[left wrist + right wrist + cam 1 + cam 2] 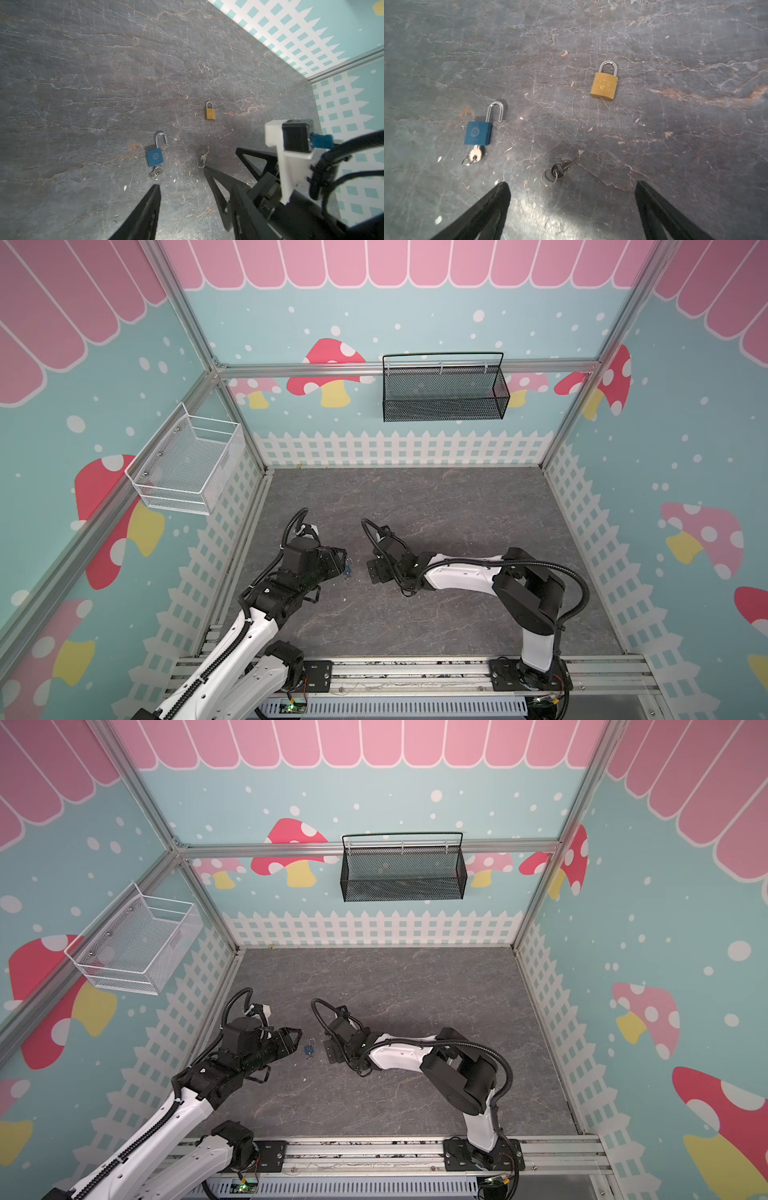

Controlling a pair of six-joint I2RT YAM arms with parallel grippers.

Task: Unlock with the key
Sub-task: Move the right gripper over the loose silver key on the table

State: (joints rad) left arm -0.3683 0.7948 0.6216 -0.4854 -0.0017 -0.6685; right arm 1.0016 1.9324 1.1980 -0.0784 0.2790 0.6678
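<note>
Beside the sprung blue padlock (478, 133), yet to take the key (560, 167) to the shut brass padlock (604, 86), with left pincer (294, 1039) and right pincer (572, 184) spread, empty.

The key (560, 168) cannot be made out in top views.

Teal walls (415, 323) printed with mushrooms, white dots, pink scallops and a white picket fence enclose a dark grey veined desk (457, 497). A black mesh basket (444, 410) hangs upper centre on an aluminium rail (270, 371), a white wire basket (178, 466) at left
</note>
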